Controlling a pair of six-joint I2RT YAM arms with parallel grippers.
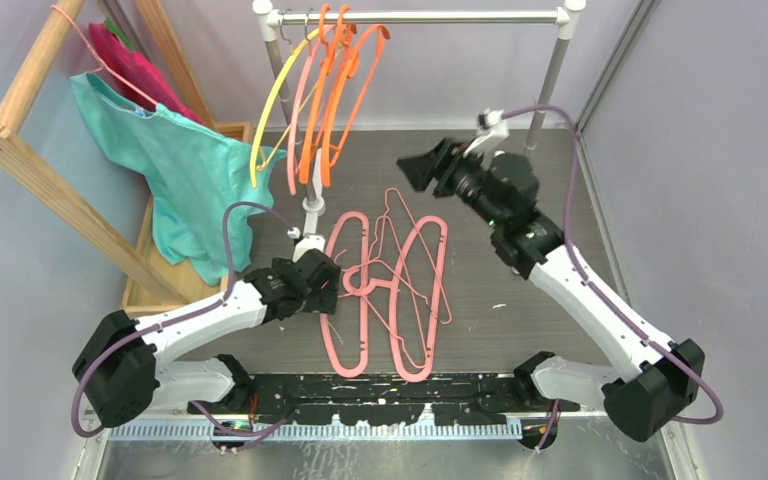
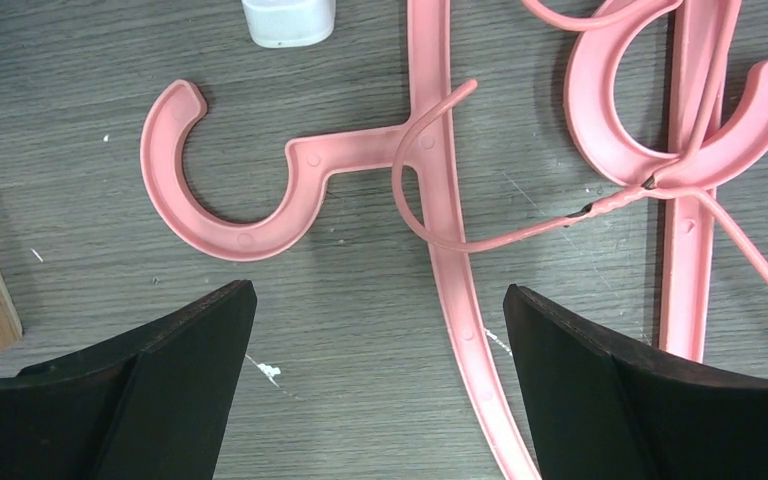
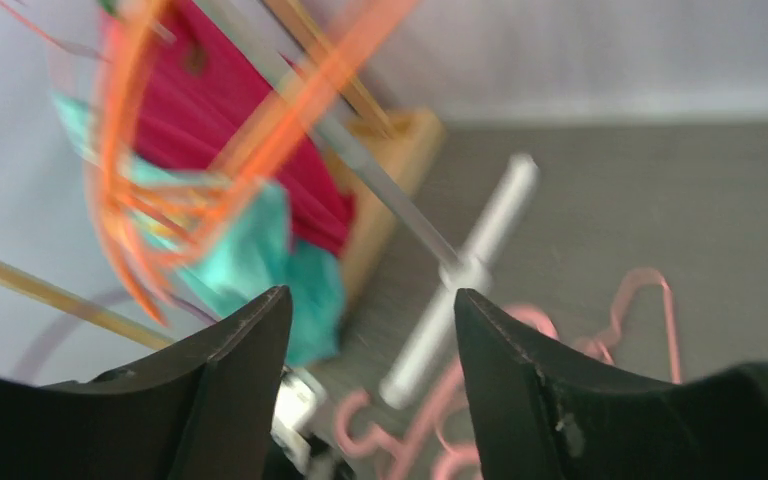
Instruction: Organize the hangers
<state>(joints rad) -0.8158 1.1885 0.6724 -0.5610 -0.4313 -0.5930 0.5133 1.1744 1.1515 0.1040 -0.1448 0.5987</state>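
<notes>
Hovering left gripper (image 2: 380, 300), fingers spread and empty, over pink hangers (image 1: 407, 300) lying tangled below rail (image 1: 430, 16). Aiming for thick hook (image 2: 160, 160), avoiding thin hanger (image 2: 615, 198) crossing nearby. Closing right gripper (image 3: 372, 300), empty, just right of hung hangers (image 1: 335, 100) on rail.

Matt black plastic, faintly scuffed, on the left pincer (image 2: 380, 300) fingers (image 2: 175, 390). Beneath, matt grey wood-grain table (image 2: 70, 90), flecked with white specks. Between and just ahead of the fingers, smooth moulded pink plastic hangers (image 2: 440, 200) with a soft sheen. Across these, a thin pink-coated wire hanger (image 2: 520, 232), twisted at the neck. Far ahead, satin metal rail (image 1: 420, 16), glossy plastic orange hangers (image 1: 335, 95) and yellow hanger (image 1: 272, 100). Left of the pincer, bare pale wood rack (image 1: 50, 190) and soft teal cloth (image 1: 185, 170).
</notes>
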